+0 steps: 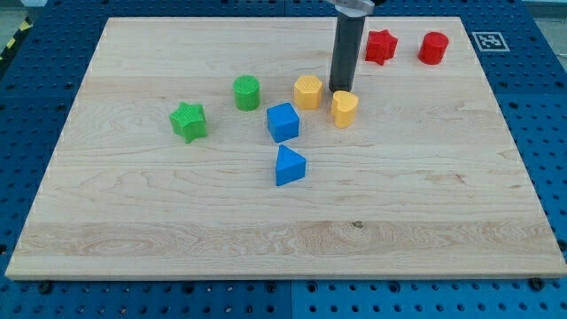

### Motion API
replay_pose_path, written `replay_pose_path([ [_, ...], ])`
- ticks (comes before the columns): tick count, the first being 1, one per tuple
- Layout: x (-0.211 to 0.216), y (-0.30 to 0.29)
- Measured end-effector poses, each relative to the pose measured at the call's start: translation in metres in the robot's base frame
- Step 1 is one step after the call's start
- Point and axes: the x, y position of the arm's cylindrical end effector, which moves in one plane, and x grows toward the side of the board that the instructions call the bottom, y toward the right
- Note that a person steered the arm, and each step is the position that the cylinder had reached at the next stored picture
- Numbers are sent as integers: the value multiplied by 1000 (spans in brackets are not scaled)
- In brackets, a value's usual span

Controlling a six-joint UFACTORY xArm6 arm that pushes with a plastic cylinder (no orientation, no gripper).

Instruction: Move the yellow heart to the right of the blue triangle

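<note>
The part of the wooden board (177,239) near the view's bottom edge has nothing standing on it. The first thing I meet going up is the blue triangle (289,167), close to the middle of the board. Just above it sits the blue cube (283,122), very near but not touching. Off toward the view's left edge is the green star (188,121), and a bit higher the green cylinder (246,92).

Next comes the yellow heart (344,108). It sits up and to the view's right of the blue triangle, a little apart from it. My tip (341,89) is right at the heart's top side, touching it or almost. My rod is only a stick, so it cannot grab and holds nothing. Just to the view's left of my tip is another yellow block (307,91), with flat sides.

Far up by the top right corner are a red star-like block (381,46) and a red cylinder (433,48).
</note>
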Motion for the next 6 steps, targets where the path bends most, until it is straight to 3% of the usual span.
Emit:
replay_pose_path([
  [1,3,0],
  [6,113,0],
])
